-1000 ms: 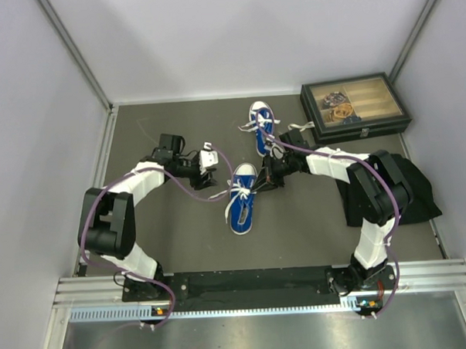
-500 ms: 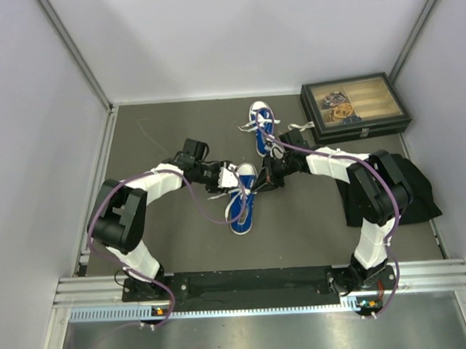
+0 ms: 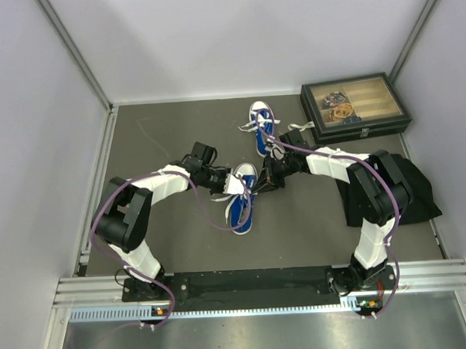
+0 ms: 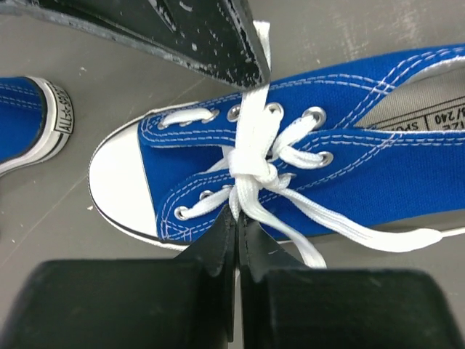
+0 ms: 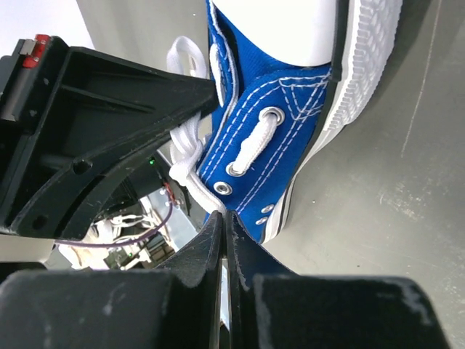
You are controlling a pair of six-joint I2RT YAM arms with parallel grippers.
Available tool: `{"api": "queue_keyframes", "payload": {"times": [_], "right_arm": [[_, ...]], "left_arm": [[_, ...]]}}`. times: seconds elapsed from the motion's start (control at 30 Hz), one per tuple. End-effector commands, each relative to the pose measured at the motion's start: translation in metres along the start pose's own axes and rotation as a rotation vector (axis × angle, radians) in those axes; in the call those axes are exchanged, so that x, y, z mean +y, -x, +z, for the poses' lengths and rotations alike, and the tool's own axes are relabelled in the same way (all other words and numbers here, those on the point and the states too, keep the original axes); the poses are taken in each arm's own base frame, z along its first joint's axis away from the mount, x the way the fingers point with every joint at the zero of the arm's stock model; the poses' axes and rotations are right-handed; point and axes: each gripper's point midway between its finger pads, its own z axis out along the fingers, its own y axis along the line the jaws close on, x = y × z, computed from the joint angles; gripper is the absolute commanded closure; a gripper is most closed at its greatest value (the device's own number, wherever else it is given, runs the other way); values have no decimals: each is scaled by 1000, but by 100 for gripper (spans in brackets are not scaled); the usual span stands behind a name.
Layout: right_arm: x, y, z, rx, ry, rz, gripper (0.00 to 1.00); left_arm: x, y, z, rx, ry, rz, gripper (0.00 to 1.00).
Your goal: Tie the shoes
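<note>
Grey table (image 3: 182, 246): dark box (image 3: 355, 107) at far right corner, black cloth (image 3: 419, 193) at right edge beside right arm. Near shoe (image 3: 240, 203) mid-table, toe pointing away from arm bases. Far shoe (image 3: 263, 127) just beyond it, apart. Left gripper (image 4: 236, 218) at near shoe's left side, fingers pressed together, pinching white lace (image 4: 251, 120) strand below knot (image 4: 253, 173). Right gripper (image 5: 224, 217) at shoe's right side, fingers pressed together. Another strand reaches its tips, pinch uncertain.
</note>
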Motion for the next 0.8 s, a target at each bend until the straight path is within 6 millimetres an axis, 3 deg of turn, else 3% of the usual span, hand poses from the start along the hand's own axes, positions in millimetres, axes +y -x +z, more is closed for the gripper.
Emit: {"api": "queue_keyframes", "payload": {"times": [0.0, 0.4, 0.77], "right_arm": [[21, 6, -11, -37, 16, -81, 100], [-6, -2, -34, -77, -70, -49, 100], [-39, -11, -55, -115, -164, -16, 100]], "left_arm": [[5, 3, -9, 6, 8, 11, 100], [7, -18, -33, 58, 44, -15, 100], [6, -23, -35, 59, 46, -22, 100]]}}
